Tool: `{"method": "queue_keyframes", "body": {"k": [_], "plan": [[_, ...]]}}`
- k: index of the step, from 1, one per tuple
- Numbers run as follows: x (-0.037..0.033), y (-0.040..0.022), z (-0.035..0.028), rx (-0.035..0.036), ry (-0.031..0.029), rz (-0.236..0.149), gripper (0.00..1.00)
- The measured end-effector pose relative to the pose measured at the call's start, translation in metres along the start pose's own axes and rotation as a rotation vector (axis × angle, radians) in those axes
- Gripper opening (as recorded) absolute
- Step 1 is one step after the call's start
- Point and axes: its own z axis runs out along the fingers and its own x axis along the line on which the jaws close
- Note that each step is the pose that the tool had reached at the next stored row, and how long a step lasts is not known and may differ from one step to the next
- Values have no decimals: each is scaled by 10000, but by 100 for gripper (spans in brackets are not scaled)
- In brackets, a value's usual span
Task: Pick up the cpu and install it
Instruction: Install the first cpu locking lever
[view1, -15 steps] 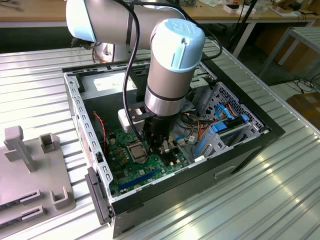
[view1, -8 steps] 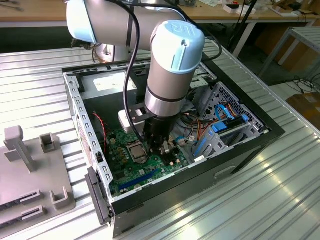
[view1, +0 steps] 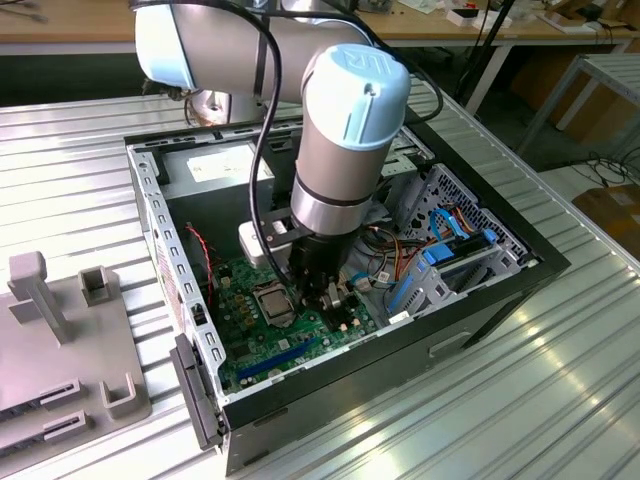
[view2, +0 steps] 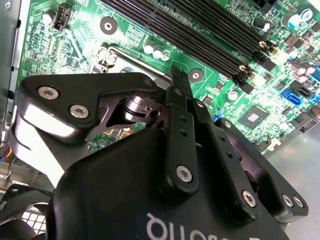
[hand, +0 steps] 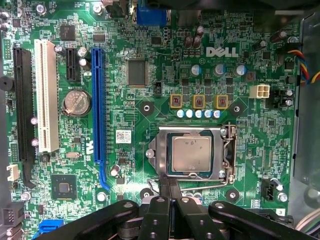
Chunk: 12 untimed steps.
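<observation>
The cpu (hand: 192, 154), a square silver chip, lies flat in its socket on the green motherboard (hand: 150, 75), framed by a metal bracket (hand: 227, 152). In the exterior view the socket (view1: 273, 300) sits inside the open computer case, and my gripper (view1: 325, 298) hangs just to the exterior view's right of it, low over the board. In the first wrist view my gripper (hand: 169, 182) is shut, its black fingers pressed together with nothing between them, the tips at the socket's edge. The second wrist view shows the gripper (view2: 177, 80) over the board beside the memory slots (view2: 200, 40).
The black case (view1: 520, 270) walls surround the board. A drive cage with blue parts and cables (view1: 440, 260) stands at the exterior view's right of the arm. Blue and white expansion slots (hand: 97, 105) lie beside the socket. A grey fixture (view1: 60, 340) sits on the table at the exterior view's left.
</observation>
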Motion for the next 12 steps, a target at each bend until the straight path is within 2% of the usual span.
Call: {"method": "queue_keyframes", "body": {"k": [12], "plan": [[-1, -24, 39, 4, -2, -136, 11]]}}
